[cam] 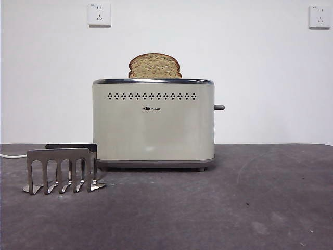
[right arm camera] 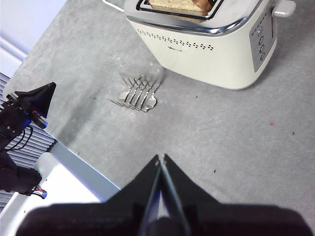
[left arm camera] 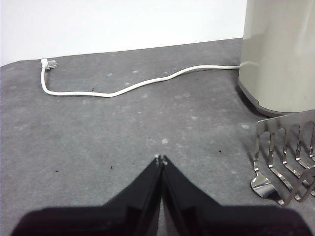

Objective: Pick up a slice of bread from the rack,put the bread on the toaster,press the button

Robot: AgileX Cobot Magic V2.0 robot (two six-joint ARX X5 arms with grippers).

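The cream toaster [cam: 153, 125] stands in the middle of the table. The slice of bread [cam: 154, 66] sits upright in its slot, domed top sticking out. The button [cam: 219, 107] sticks out from the toaster's right narrow side. The grey metal rack [cam: 62, 169] stands empty in front of the toaster's left end. My left gripper [left arm camera: 161, 160] is shut and empty, low over the table beside the rack [left arm camera: 288, 162] and the toaster [left arm camera: 280, 54]. My right gripper [right arm camera: 161, 160] is shut and empty, high above the table, away from the toaster [right arm camera: 206, 44], the bread [right arm camera: 179, 5] and the rack [right arm camera: 138, 93].
A white power cable [left arm camera: 133, 83] with its plug [left arm camera: 48, 64] lies on the grey table behind the rack. The toaster's narrow side has a grey control panel [right arm camera: 261, 39]. The table's edge and the other arm's black gripper [right arm camera: 37, 98] show in the right wrist view.
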